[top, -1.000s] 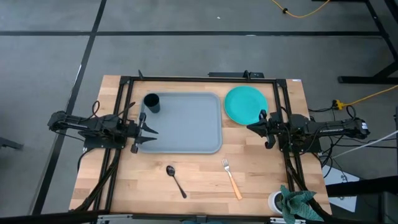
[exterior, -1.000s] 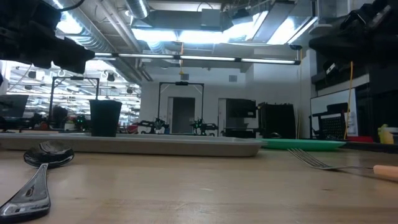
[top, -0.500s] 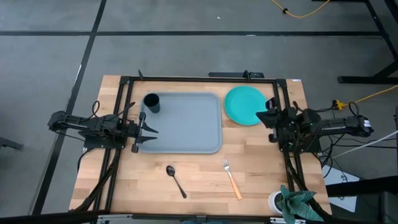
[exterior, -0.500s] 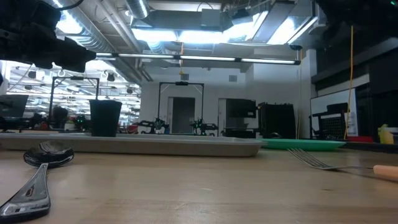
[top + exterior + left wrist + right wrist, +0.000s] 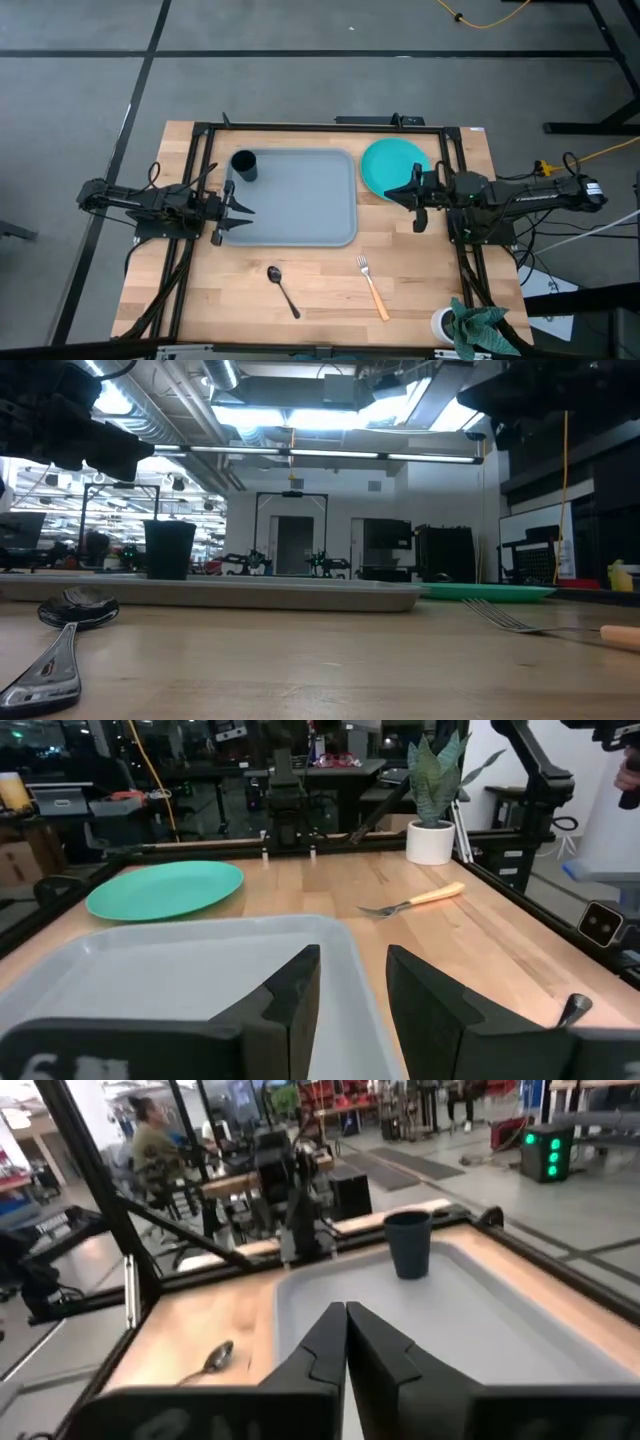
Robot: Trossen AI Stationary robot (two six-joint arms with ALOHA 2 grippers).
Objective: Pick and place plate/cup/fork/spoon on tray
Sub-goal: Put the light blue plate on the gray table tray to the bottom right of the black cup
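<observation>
Step in hand, by judgement: pickup of round flat teal-green plate (image 5: 393,168), lying on the wooden table (image 5: 320,285) just right of the large grey-blue rectangular plastic tray (image 5: 300,215), far right quarter. Right gripper (image 5: 417,196) poised over plate's near edge, fingers pressed together, gripping nothing. Advised: open fingers, come down at the rim, pinch the edge rather than the flat face, lift level, carry left over the tray's raised rim.

Already on tray: small dark navy cylindrical cup (image 5: 243,165), upright, far left corner.

Left gripper (image 5: 229,207) parked over tray's left edge, fingers parted, empty; plate best set clear of it and of the cup.

Remaining on table, near side: small all-dark metal spoon (image 5: 281,288); slim fork with silver tines and orange handle (image 5: 373,289), well apart.

Near right corner: white pot with green leafy plant.
</observation>
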